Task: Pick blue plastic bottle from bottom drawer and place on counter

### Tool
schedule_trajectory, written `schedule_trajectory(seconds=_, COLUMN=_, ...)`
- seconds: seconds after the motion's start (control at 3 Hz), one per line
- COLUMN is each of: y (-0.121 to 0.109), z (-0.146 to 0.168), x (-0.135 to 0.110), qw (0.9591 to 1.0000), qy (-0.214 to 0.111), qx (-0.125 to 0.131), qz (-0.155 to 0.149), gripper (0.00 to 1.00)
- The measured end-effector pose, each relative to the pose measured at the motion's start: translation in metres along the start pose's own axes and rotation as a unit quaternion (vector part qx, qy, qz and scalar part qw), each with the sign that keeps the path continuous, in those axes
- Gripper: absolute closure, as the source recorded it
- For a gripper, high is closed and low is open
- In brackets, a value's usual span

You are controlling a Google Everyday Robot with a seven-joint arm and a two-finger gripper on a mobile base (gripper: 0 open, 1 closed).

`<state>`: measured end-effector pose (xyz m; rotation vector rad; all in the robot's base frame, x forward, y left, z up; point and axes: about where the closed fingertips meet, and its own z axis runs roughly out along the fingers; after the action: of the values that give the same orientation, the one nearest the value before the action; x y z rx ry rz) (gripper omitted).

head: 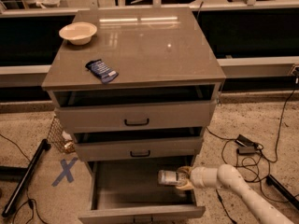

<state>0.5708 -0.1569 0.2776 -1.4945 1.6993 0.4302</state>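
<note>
Claw state: the claw (183, 178) is raised above the bottom drawer (140, 213), at its right side; we read it as clenched on the blue plastic bottle (168, 177).
Bottle attitude: sideways, gripped at one end.
Risk: we expect a strike on the middle drawer (140, 149) overhanging the bottom drawer, or a twist out of the grip.

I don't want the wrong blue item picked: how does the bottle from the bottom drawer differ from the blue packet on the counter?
The blue plastic bottle is clear and pale-labelled; the snack packet is dark blue. The bottle is rounded, sideways above the bottom drawer; the packet lies flat on the counter. The gripper, above the drawer, grips the bottle; nothing touches the packet. Both are small.
</note>
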Motion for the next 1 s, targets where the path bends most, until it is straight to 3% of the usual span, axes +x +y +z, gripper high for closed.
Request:
schedule_trajectory(seconds=0.33, y=0.007, z=-0.070, x=-0.018, qw=0.9991, qy=0.025, qx=0.035, qz=0.001, gripper=1.00)
schedule_trajectory(seconds=0.67, y=0.046, z=-0.064, x=-0.037, qw=0.9998, qy=0.017, qx=0.004, qz=-0.008, gripper=1.00)
schedule_trajectory(seconds=1.0, y=0.047, z=-0.065, x=-0.038, qw=0.9998, qy=0.018, qx=0.003, qz=-0.008, gripper=1.00)
